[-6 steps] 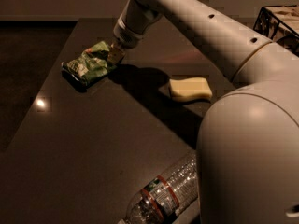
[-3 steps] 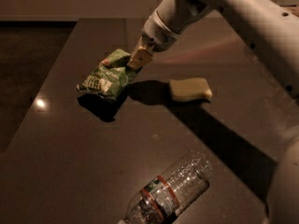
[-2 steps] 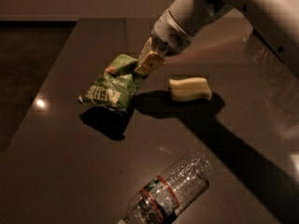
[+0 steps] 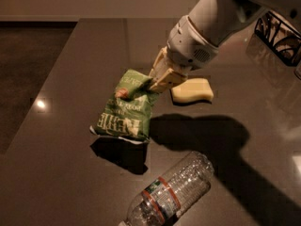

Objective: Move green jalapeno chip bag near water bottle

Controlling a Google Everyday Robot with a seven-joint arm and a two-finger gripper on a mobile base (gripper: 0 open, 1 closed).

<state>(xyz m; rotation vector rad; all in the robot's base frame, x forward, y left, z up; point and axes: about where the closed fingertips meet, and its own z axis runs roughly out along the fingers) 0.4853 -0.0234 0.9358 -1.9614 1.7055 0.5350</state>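
The green jalapeno chip bag hangs in the air above the dark table, tilted, with white lettering facing me and its shadow on the table below it. My gripper is shut on the bag's upper right corner and holds it up. The water bottle lies on its side at the near edge of the table, below and to the right of the bag, with its orange-red striped label showing. The bag and the bottle are apart.
A pale yellow sponge lies on the table just right of my gripper. A dark wire basket stands at the far right. The table's left edge runs diagonally, with dark floor beyond it.
My gripper has lifted the chip bag off the table and carried it nearer and to the right, toward the water bottle. The sponge and bottle have not moved.
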